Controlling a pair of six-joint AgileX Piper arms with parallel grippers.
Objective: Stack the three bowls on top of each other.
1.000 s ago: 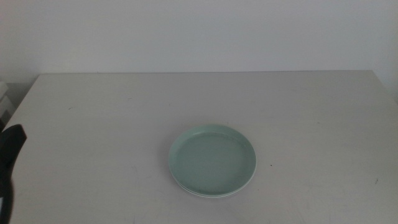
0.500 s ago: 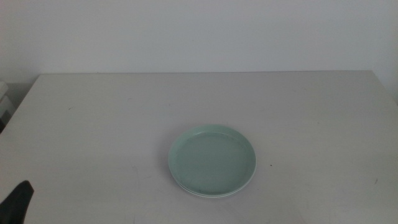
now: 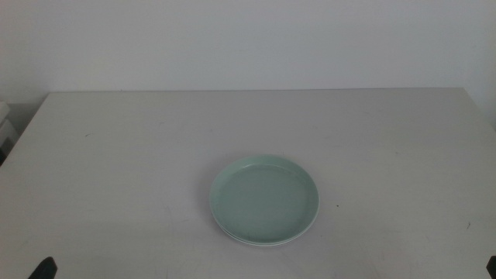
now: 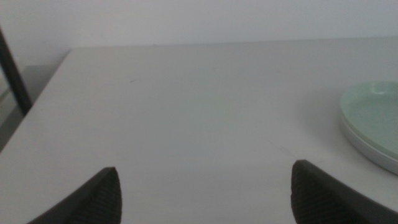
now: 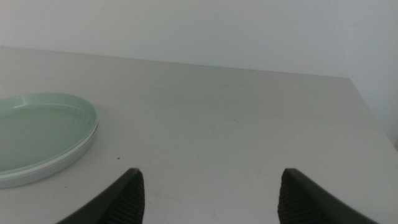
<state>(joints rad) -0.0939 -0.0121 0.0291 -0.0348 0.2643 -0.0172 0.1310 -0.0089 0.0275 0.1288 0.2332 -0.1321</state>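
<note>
At the table's left near corner: left gripper, jaws spread wide, nothing between them; only a dark tip shows at the bottom edge of the middle view. It stands well apart from the plate, bare table under it.

At centre, slightly toward us: a shallow, pale mint green plate. Beneath it we see a white band in the right wrist view; whether that is its own underside or something lies under the green we cannot tell for certain. The plate sits level.

Handling, as we judge: stiff, glazed, probably slippery and breakable; light enough for one gripper. Best hold is across the low rim, one jaw inside and one outside.

At the right: right gripper, jaws likewise wide apart and empty, waiting near the plate.
</note>
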